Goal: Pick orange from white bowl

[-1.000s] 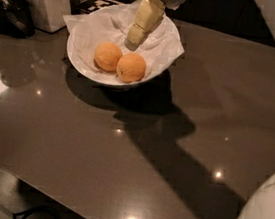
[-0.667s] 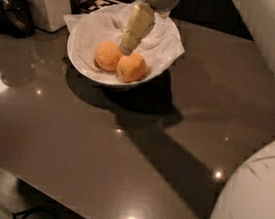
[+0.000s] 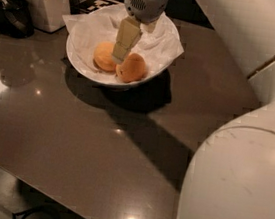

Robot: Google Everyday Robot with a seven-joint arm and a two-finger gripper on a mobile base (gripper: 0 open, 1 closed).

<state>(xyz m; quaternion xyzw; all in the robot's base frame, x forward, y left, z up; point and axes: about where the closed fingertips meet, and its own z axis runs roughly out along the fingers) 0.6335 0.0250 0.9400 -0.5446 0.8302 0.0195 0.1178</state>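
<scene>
The jaws are released. My gripper (image 3: 118,57) hangs low in the white bowl (image 3: 77,64), with the orange (image 3: 131,68) just beside the jaws at right and the paler fruit (image 3: 104,55) just beside them at left. A slight drift could nudge or grab the wrong one. The gripper hides where the two meet.

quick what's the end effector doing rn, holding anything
End effector: open, holding nothing; it sits low in the white bowl, between the orange and the paler orange.
</scene>
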